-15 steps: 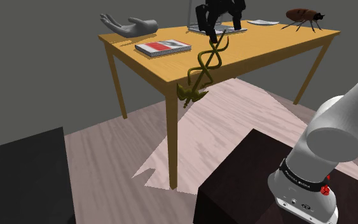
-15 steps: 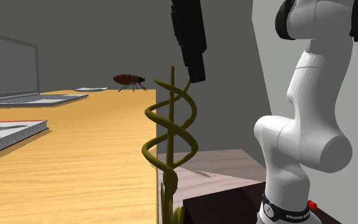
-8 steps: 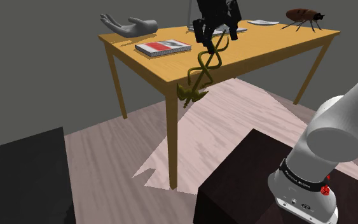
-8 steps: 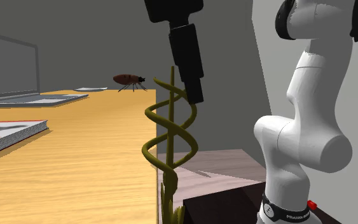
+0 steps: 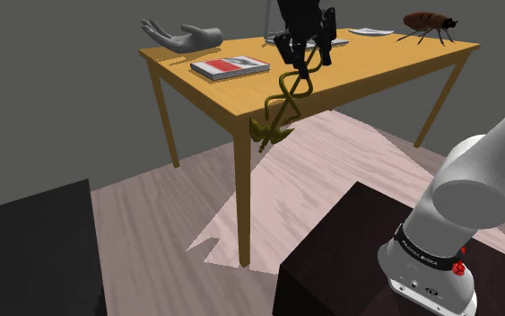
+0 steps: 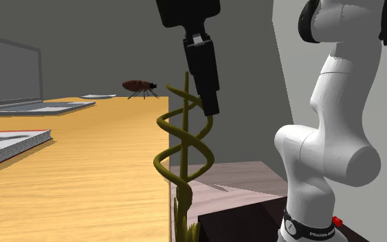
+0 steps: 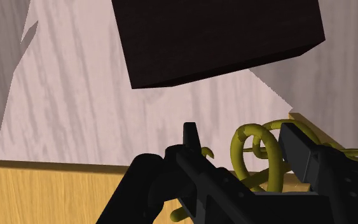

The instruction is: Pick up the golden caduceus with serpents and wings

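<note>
Nearest, the dark stand [image 5: 349, 256] sits on the plank floor. Beyond it the golden caduceus [image 5: 285, 100] straddles the near edge of the bench [image 5: 376, 81], its wings hanging below the top and its coiled serpents rising above it. The claw [image 5: 304, 59] is released, fingers apart on either side of the upper coils without pinching them. I judge the piece stiff, light, slick and apt to slide off; clamp squarely across the twin coils. Farther back lie a magazine [image 5: 230, 66], a grey hand model [image 5: 184, 37] and a brown beetle [image 5: 427, 21].
</note>
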`<action>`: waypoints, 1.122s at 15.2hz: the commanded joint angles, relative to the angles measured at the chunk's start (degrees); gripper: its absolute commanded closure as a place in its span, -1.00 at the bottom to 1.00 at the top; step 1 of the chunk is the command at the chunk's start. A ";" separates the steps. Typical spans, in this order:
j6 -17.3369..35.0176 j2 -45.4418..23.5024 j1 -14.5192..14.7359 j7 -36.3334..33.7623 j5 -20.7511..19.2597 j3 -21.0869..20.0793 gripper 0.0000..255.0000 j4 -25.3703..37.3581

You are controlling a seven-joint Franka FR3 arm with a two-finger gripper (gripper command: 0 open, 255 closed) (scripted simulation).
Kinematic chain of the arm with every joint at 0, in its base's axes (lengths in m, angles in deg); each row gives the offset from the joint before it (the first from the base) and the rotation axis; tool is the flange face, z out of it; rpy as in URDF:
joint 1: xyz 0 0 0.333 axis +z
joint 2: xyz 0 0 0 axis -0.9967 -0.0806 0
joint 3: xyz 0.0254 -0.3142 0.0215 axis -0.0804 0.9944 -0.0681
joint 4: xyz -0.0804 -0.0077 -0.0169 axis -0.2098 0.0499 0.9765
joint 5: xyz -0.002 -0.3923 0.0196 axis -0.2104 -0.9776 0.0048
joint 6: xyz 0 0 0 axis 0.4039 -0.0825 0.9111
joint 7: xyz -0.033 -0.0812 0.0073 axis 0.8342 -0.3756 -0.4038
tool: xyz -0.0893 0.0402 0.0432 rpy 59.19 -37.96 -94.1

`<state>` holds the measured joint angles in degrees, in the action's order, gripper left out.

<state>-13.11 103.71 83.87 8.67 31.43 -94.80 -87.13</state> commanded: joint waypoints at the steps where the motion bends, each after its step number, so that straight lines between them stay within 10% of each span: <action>1: 0.05 -0.07 0.01 0.01 0.04 -0.02 1.00 -0.07; 17: -11.44 -5.09 -0.30 0.78 -1.70 -0.75 1.00 16.24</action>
<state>-23.56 99.30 83.62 9.30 30.02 -95.50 -72.54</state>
